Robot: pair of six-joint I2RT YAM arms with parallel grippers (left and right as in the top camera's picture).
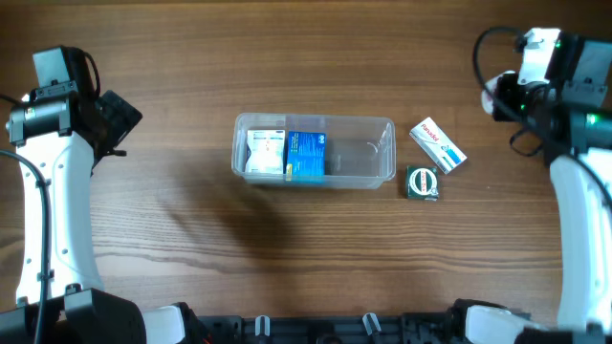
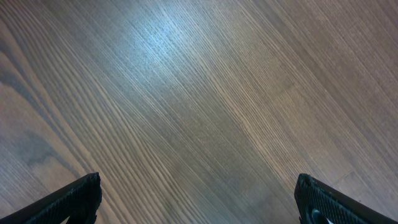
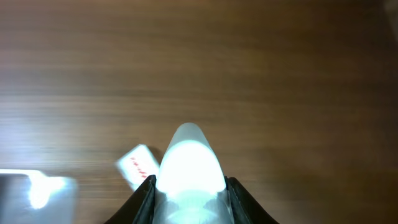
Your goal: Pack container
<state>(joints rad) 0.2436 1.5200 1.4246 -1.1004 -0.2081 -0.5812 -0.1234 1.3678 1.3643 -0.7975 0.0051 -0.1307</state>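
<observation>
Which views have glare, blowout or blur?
Overhead: evenly lit and sharp, with a faint shadow on the table below-left of the container in frame. Left wrist: broad glare patch on the wood grain, otherwise crisp. Right wrist: the pale object in the right end effector is blown out to white, and the white box behind it is blurred.

The white object (image 3: 189,155) in the right claw (image 3: 191,191) — overexposed, cut off below — cannot be identified.
</observation>
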